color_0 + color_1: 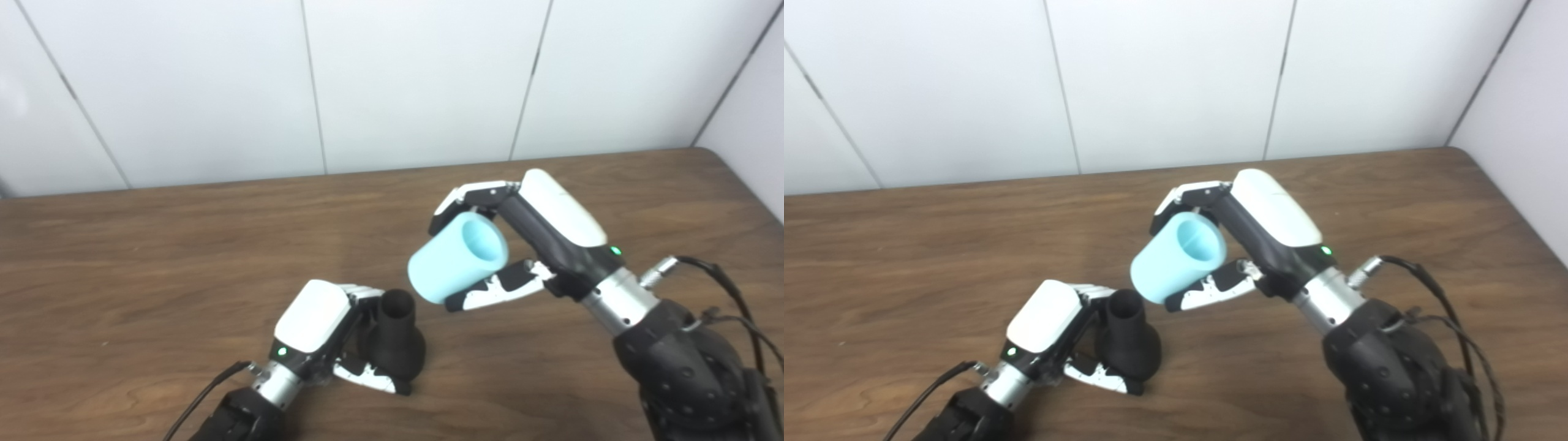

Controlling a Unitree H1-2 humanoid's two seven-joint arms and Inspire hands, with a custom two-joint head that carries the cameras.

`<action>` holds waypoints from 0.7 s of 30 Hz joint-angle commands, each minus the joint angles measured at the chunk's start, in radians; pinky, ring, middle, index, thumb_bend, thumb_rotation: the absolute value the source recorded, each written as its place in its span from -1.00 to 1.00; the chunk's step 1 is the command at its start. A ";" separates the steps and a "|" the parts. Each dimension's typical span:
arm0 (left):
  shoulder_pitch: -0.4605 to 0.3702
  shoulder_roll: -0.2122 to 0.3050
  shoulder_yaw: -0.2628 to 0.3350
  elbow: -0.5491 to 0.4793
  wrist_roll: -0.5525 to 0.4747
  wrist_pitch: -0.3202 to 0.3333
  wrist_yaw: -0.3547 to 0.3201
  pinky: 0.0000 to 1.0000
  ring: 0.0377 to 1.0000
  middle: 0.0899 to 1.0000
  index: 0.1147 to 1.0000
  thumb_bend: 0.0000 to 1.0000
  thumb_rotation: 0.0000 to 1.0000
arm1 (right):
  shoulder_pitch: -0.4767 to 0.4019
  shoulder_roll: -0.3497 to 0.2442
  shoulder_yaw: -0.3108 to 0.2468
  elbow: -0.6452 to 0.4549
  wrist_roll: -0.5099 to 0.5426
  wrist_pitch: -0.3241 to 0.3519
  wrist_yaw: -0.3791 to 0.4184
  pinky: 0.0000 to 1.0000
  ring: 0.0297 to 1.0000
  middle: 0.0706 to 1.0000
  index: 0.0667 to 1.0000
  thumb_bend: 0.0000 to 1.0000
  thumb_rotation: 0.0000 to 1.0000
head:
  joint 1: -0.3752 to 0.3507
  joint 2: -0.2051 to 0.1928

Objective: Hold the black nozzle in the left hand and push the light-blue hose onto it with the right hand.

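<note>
Both eye views agree: each shows the left hand (334, 340) gripping the black nozzle (395, 340) on the bench (153, 257) and the right hand's (1237, 245) fingers (1206, 291) clasping the light-blue hose (1179, 260) tilted above it, so misalignment could jam the push.

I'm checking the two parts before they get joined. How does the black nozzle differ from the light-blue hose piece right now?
The flared black plastic nozzle is dark and bell-shaped, narrow at its neck; the light-blue hose sleeve is pale and a plain cylinder. The nozzle stands upright low by the wooden table in the left robot hand; the hose is tilted, raised in the right robot hand. They are apart. Both are hollow and open-ended.
</note>
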 commanded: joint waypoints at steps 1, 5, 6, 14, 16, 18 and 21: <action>0.112 0.015 -0.037 0.102 0.030 0.088 -0.121 -0.18 0.00 -0.04 -0.22 -0.05 -1.00 | -0.029 0.006 -0.017 -0.054 0.017 0.001 -0.004 -0.31 -0.28 -0.04 -0.02 0.02 -1.00 | 0.005 0.006; 0.110 0.006 -0.042 0.094 0.040 0.099 -0.129 -0.17 -0.02 -0.05 -0.24 -0.05 -1.00 | -0.039 0.000 -0.028 -0.069 0.046 0.016 0.010 -0.33 -0.29 -0.05 -0.01 0.02 -1.00 | 0.020 0.019; 0.110 0.004 -0.043 0.094 0.042 0.100 -0.127 -0.17 -0.02 -0.05 -0.24 -0.05 -1.00 | -0.040 -0.002 -0.029 -0.069 0.050 0.015 0.012 -0.34 -0.29 -0.05 -0.01 0.02 -1.00 | 0.022 0.020; 0.113 -0.006 -0.040 0.087 0.052 0.100 -0.114 -0.20 -0.04 -0.08 -0.20 -0.05 -1.00 | -0.034 -0.005 -0.008 -0.040 0.030 0.017 0.031 -0.32 -0.28 -0.04 -0.03 0.02 -1.00 | 0.027 0.035; 0.113 -0.009 -0.039 0.084 0.052 0.100 -0.113 -0.20 -0.04 -0.08 -0.20 -0.04 -1.00 | -0.032 -0.007 0.001 -0.028 0.017 0.011 0.036 -0.30 -0.27 -0.04 -0.03 0.02 -1.00 | 0.027 0.037; 0.114 -0.011 -0.039 0.080 0.057 0.106 -0.114 -0.20 -0.03 -0.06 -0.21 -0.05 -1.00 | -0.029 -0.009 0.006 -0.016 0.009 -0.003 0.035 -0.31 -0.28 -0.05 -0.02 0.02 -1.00 | 0.028 0.039; 0.114 -0.014 -0.042 0.078 0.069 0.116 -0.119 -0.22 -0.03 -0.08 -0.19 -0.05 -1.00 | -0.027 -0.011 0.009 -0.008 -0.003 -0.006 0.034 -0.31 -0.28 -0.05 -0.02 0.02 -1.00 | 0.032 0.040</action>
